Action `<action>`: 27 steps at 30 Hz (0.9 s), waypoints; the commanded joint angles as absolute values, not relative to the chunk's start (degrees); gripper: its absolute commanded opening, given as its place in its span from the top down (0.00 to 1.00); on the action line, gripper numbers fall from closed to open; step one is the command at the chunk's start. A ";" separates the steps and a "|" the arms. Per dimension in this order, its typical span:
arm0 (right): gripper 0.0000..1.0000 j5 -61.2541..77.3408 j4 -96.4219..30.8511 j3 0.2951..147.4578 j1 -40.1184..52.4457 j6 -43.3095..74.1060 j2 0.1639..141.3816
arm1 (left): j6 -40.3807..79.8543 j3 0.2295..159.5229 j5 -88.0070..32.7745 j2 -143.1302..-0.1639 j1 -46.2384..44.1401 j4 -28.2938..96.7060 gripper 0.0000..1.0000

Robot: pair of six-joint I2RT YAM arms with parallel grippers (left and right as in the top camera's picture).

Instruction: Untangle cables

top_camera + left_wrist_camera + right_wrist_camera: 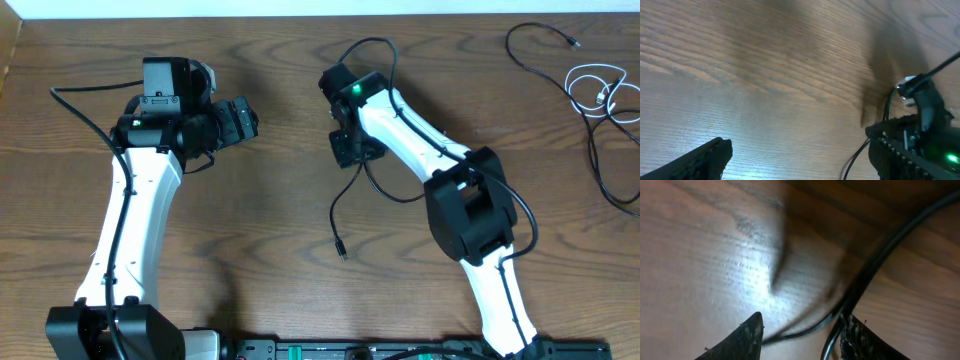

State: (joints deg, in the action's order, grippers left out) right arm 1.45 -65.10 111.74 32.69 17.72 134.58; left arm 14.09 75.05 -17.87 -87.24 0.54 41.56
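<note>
left claw [243, 120] spread wide, holding nothing, pointing mostly down, tilted toward the right arm [470, 215]. from the left wrist view, wood grain between its two dark fingertips [715, 155], and the green light [951, 159] of the right arm just behind the far one.

right claw [350, 152] near the middle of the desk, pointing down, partly spread. running out from under it, a thin black cord [333, 212], curving down toward the near edge and ending in a small plug [342, 253] flat on the wood.

from the right wrist view, fingertips [747, 335] apart, with the black cord [800, 332] crossing the gap close to the wood, loose and not pinched. touching the right fingertip or not: cannot tell. also a thicker, blurred black line sweeping in from the upper right to the same spot; same cord or arm wire: cannot tell.

at the far right corner, well apart from both claws, a second black cord [592, 150] in a long open loop, and just beside it a white cord [600, 96] in a small loose coil, crossing the second black cord.
</note>
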 commanded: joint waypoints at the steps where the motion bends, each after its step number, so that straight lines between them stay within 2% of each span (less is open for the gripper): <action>1: 0.55 1.43 -65.12 111.68 32.62 22.55 135.70 | 13.13 75.24 -17.30 -87.61 0.45 41.47 0.07; 7: 0.55 -0.56 -64.84 110.61 32.40 26.68 135.83 | 13.13 75.24 -17.32 -87.61 0.45 41.52 0.07; 13: 0.66 -0.49 -64.45 110.48 32.14 27.44 137.32 | 13.15 75.22 -17.32 -87.61 0.45 41.52 0.07; 16: 0.76 -0.12 -64.27 110.48 31.81 27.83 137.60 | 13.13 75.22 -17.32 -87.61 0.45 41.54 0.07; 19: 0.96 0.34 -64.29 110.48 31.42 27.83 137.60 | 13.15 75.24 -17.32 -87.61 0.45 41.76 0.07; 20: 0.99 0.40 -64.27 110.48 31.35 27.83 137.60 | 13.13 75.24 -17.32 -87.61 0.45 41.91 0.07; 27: 0.99 3.92 -65.25 112.29 30.09 24.21 136.77 | 13.13 75.24 -17.32 -87.61 0.45 42.15 0.07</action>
